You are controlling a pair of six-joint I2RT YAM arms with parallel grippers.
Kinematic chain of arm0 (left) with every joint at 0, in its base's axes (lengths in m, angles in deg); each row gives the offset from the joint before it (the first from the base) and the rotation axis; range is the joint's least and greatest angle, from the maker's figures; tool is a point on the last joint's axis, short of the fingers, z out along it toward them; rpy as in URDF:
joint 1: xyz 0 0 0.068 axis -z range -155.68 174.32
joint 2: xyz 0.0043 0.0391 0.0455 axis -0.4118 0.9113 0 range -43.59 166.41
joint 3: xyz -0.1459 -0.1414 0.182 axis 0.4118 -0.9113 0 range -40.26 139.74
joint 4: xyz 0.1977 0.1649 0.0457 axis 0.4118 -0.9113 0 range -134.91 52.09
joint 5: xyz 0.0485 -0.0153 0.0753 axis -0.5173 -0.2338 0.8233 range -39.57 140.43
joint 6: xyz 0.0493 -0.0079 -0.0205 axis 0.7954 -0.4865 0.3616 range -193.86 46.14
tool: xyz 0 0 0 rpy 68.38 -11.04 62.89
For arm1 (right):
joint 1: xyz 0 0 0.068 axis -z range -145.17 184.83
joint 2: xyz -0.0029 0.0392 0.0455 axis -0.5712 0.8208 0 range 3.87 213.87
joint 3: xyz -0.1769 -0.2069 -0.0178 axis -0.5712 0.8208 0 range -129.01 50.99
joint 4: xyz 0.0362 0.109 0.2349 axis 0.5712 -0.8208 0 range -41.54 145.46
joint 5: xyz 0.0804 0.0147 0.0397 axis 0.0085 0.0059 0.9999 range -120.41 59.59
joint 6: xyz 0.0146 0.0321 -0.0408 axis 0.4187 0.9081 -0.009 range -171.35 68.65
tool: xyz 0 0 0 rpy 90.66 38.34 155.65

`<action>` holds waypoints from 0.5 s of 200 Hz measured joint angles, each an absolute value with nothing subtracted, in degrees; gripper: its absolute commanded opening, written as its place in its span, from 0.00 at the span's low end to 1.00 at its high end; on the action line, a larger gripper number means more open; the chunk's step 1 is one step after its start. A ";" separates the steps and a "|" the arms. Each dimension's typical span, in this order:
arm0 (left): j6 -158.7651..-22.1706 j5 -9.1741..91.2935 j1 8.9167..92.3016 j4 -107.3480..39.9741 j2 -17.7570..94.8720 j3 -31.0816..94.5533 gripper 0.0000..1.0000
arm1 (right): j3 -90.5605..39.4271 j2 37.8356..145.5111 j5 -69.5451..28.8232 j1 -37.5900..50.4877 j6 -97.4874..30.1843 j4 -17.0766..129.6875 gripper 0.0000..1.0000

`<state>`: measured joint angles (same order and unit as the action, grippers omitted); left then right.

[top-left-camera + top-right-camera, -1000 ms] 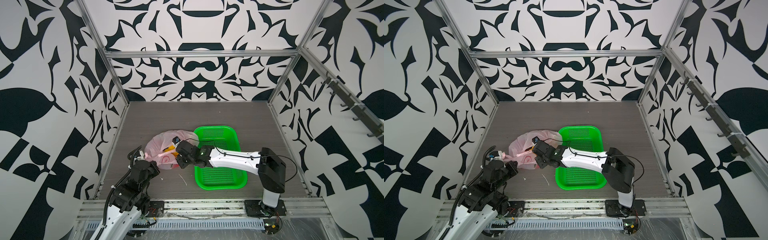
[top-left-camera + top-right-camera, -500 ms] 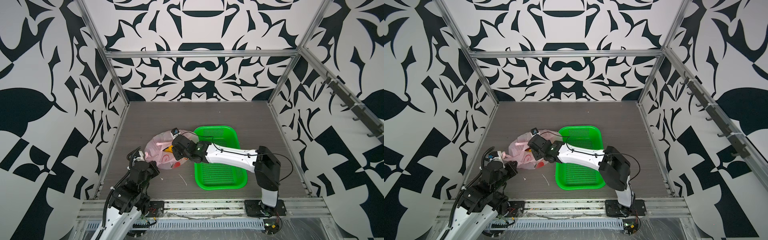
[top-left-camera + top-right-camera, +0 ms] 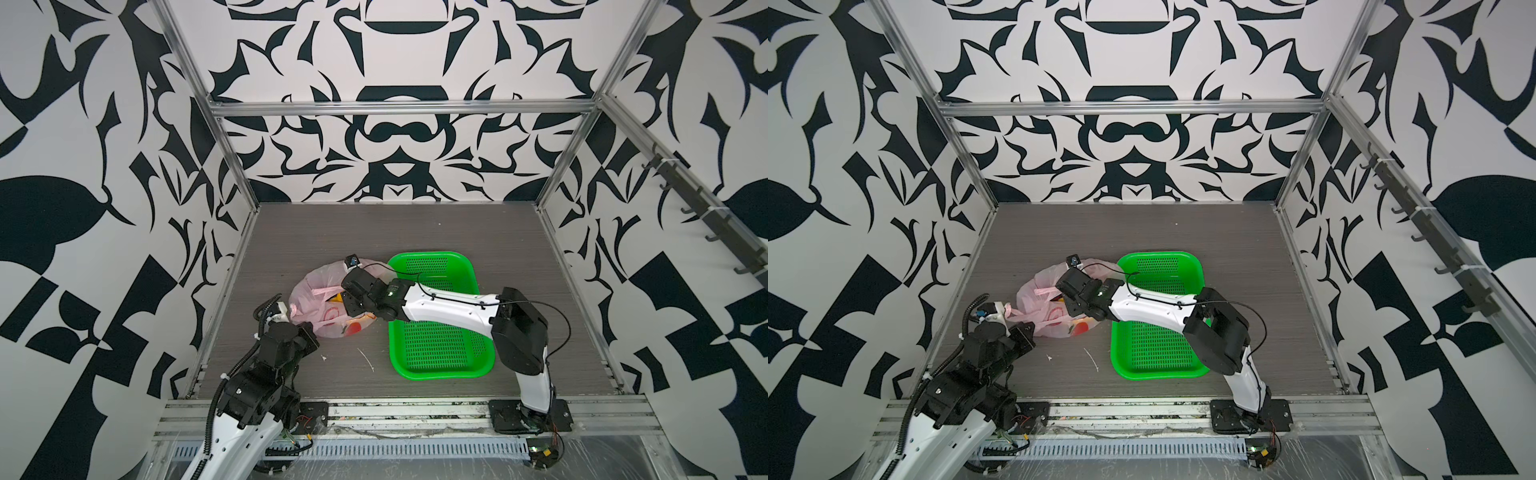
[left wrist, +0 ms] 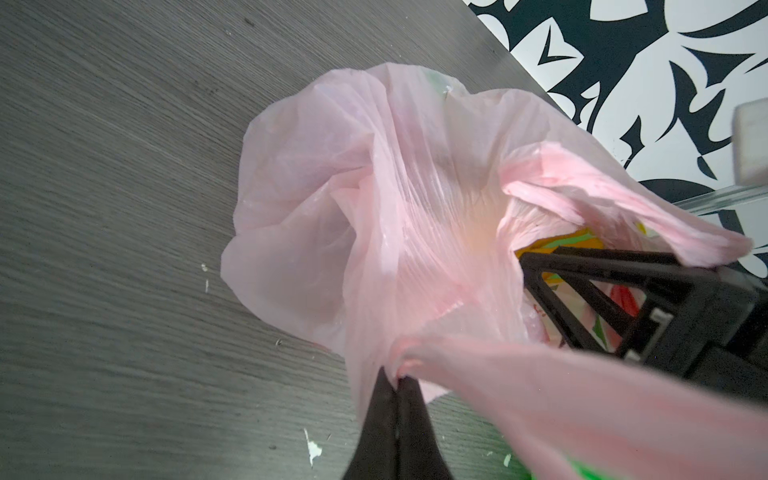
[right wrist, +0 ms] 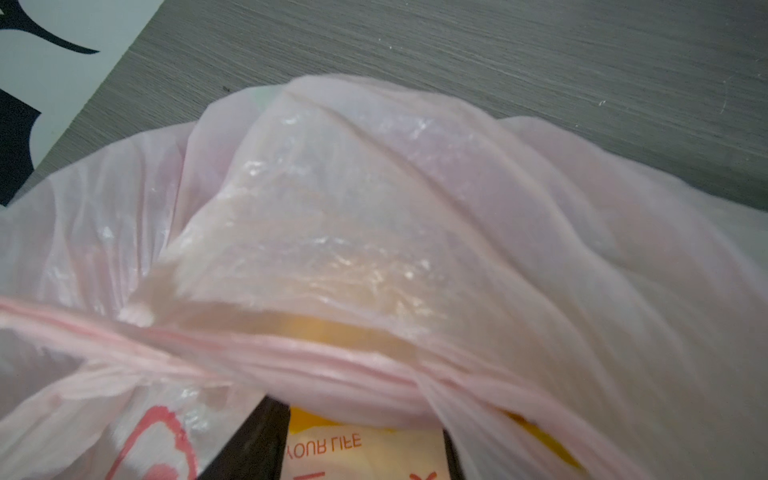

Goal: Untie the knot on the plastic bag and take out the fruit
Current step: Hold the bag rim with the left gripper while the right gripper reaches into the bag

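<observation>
Right claw deeper in bag, basket alongside

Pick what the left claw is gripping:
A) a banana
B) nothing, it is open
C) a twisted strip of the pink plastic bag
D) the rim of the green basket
C: in the left wrist view the left claw is pinched shut on a gathered strip of the plastic bag.

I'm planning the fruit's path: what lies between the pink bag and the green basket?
Only a narrow strip of bare table, in both top views; the right arm crosses above it from green basket to pink bag.
</observation>
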<state>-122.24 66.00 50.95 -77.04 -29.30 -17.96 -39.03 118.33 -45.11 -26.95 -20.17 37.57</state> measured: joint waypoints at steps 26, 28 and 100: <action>-122.24 65.76 50.95 -77.06 -29.37 -18.00 0.00 | -39.38 118.37 -44.96 -26.36 -18.77 37.74 0.63; -122.24 65.76 50.95 -77.04 -29.41 -18.03 0.00 | -39.43 118.39 -44.96 -26.33 -18.66 37.72 0.63; -122.26 65.54 50.95 -77.06 -29.78 -18.31 0.00 | -41.26 121.82 -43.93 -25.88 -16.37 38.83 0.70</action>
<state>-122.26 65.54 50.95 -77.06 -29.78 -18.31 -41.26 121.82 -43.93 -25.88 -16.37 38.83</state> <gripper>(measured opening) 0.047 0.685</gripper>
